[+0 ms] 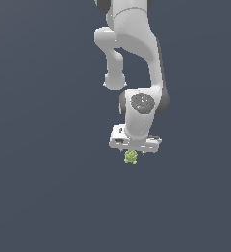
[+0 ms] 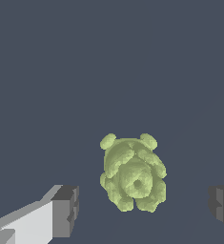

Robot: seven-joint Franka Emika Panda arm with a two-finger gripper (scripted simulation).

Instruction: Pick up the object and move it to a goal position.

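1. Exterior view: nearest the camera is the object [image 1: 130, 157], a small yellow-green lump just below the white tool [image 1: 134, 146], which hangs from the arm [image 1: 136, 44]. No table edge or corner shows in the plain grey ground, so I cannot place the object against one. Whether it sits on a surface or is lifted cannot be told here.

2. Exterior view, risk: no goal marker shows, so a carry has nothing visible to aim at and could end in the wrong place.

3. Wrist view: the tool [image 2: 144, 209] stands wide, its two dark pads [image 2: 66, 209] well apart, with clear gaps on both sides of the object [image 2: 132, 174]. Nothing is held.

4. Wrist view, risk: the object looks to lie a little beyond the line between the pads, so closing now may catch only its near edge or miss.

5. Wrist view, risk: its lumpy, rounded surface gives poor flat contact; an off-centre squeeze could roll it or squirt it out.
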